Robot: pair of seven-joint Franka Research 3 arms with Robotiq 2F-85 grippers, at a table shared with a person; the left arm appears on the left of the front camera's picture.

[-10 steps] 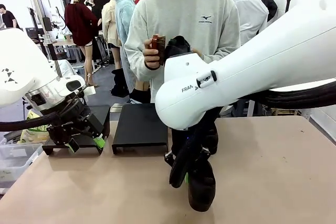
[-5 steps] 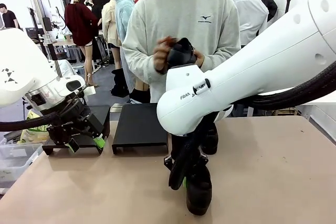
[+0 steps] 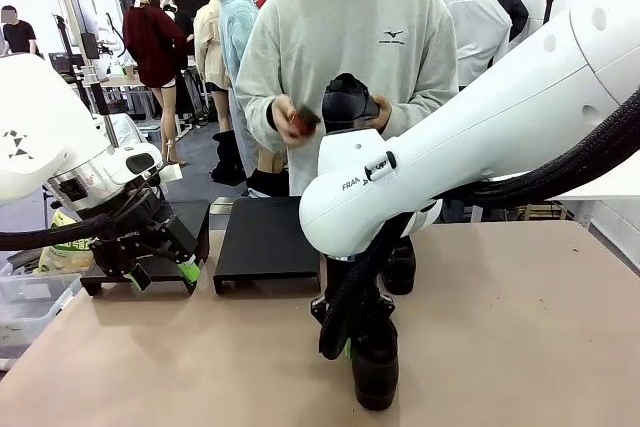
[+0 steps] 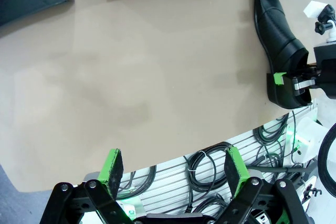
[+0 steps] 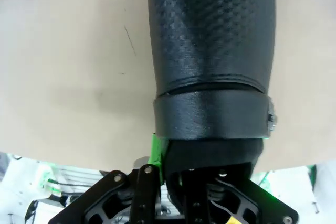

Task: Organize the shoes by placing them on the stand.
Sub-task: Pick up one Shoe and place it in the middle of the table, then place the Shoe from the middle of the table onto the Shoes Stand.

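The shoe (image 3: 378, 379), lying on the table (image 3: 510, 327) with its toe toward the stand (image 3: 265, 239), is being clasped at the heel by the right gripper (image 3: 352, 345), the farther left gripper (image 3: 163, 275) being shown wide open.

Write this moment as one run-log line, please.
left gripper: open, empty | right gripper: shut on heel of black textured leather shoe | person: holds another black shoe
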